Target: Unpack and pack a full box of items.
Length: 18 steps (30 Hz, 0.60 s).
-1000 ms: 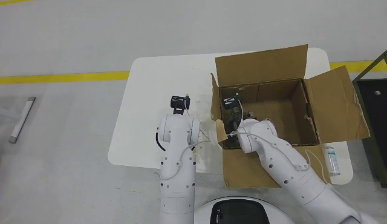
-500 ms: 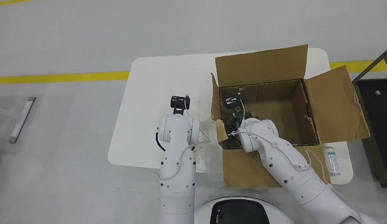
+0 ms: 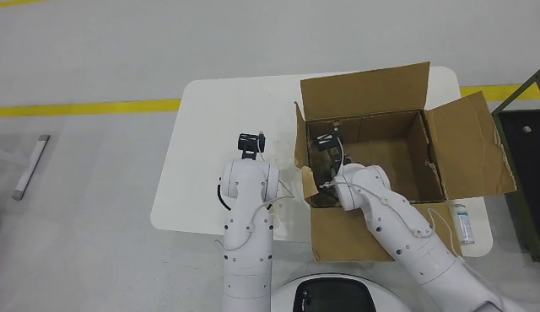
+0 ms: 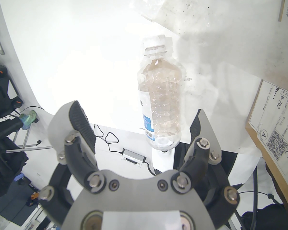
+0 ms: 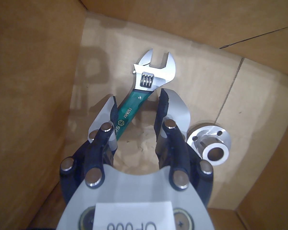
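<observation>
An open cardboard box (image 3: pixel 369 95) stands on the right part of the white tabletop (image 3: pixel 211 135), its flaps folded outward; the right gripper (image 5: pixel 138 99) is lowered inside it near the left wall, fingers apart and astride the green handle of an adjustable wrench (image 5: pixel 153 72) that lies flat on the box floor; one finger sits right against the handle while the other stands clear of it, so the handle is not clamped; the wrench's steel head points away from the gripper toward the far wall; a round metal flange (image 5: pixel 210 144) with a centre bore rests on the box floor just beside the gripper.

The left gripper (image 4: pixel 139 123) hangs over the tabletop to the left of the box, fingers spread wide; a clear plastic bottle (image 4: pixel 160 101) with a blue and white label sits between them, touching neither, its neck pointing away from the gripper; beyond the neck a crumpled clear plastic bag (image 4: pixel 165 3) lies on the tabletop; a small bottle (image 3: pixel 461 223) lies near the tabletop's front right corner, beside the box's right flap.
</observation>
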Motion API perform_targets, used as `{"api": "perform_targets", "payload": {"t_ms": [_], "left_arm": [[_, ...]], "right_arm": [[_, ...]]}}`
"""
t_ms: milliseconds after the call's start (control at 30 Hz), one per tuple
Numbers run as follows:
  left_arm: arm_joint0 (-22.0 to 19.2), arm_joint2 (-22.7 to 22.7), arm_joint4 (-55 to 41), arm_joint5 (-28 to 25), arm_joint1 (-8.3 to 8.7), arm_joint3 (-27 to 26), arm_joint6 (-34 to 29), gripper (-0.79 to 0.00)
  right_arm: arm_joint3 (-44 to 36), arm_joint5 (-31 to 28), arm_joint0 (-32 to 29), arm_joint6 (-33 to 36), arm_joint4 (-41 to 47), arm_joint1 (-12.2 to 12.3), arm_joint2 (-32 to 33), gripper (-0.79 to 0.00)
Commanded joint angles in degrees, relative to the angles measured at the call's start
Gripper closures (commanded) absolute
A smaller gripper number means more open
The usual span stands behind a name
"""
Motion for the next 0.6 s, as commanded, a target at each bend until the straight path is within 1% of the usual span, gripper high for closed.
{"api": "perform_targets", "payload": {"t_ms": [0,100,233,567], "left_arm": [[0.00,0.00,0.00,0.00,0.00,0.00,0.00,-0.785],[0.00,0.00,0.00,0.00,0.00,0.00,0.00,-0.785],[0.00,0.00,0.00,0.00,0.00,0.00,0.00,-0.785],[0.00,0.00,0.00,0.00,0.00,0.00,0.00,-0.785]], "right_arm": [[-0.12,-0.04,-0.10,0.09,-0.12,-0.01,0.46,-0.348],[-0.50,-0.05,-0.33,0.22,-0.14,0.00,1.27,-0.339],[-0.72,-0.31,-0.73,0.30,-0.55,0.02,2.11,-0.289],[-3.09,-0.94,-2.59,1.30,-1.39,0.21,4.45,-0.262]]}}
